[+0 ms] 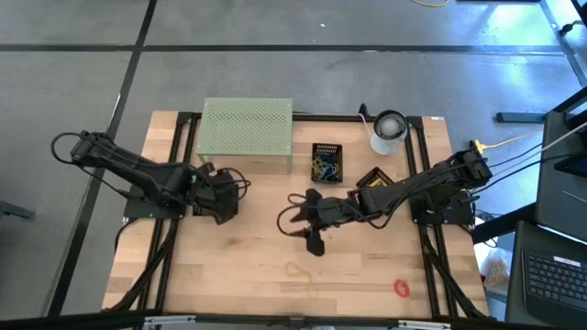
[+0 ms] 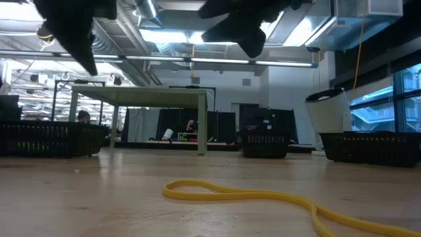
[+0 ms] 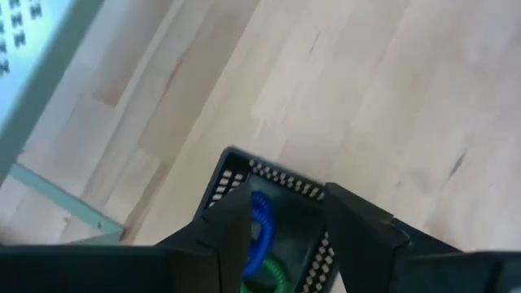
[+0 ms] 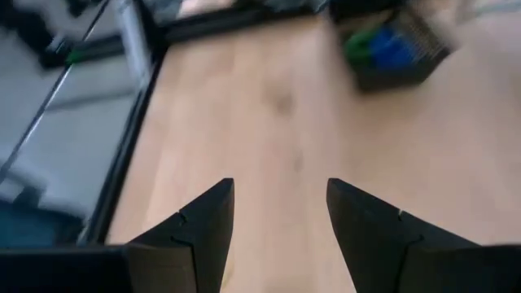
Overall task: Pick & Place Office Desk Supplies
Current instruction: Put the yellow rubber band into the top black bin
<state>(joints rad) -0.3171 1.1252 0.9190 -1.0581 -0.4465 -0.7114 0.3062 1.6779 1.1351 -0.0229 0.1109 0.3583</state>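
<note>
My left gripper [image 3: 285,244] is open and hovers over a black mesh basket [image 3: 285,191] that holds a blue loop clip [image 3: 260,213] and a green one [image 3: 273,273]. In the high view my left gripper [image 1: 223,197] covers most of that basket. My right gripper [image 1: 301,231] is open above bare wood at the table's middle, and its wrist view shows the open fingers of my right gripper [image 4: 281,203] touching nothing. A tan rubber band [image 1: 298,270] lies flat near the table's near edge, and the low view shows this rubber band [image 2: 263,194] close up. A red loop clip [image 1: 402,288] lies at the near right.
A pale-green mesh stand [image 1: 246,136] sits at the far edge. To its right are a black tray [image 1: 326,161] of mixed small items, a white bin [image 1: 389,131] and another black box [image 1: 371,178] under the right arm. Bare wood stretches across the near middle.
</note>
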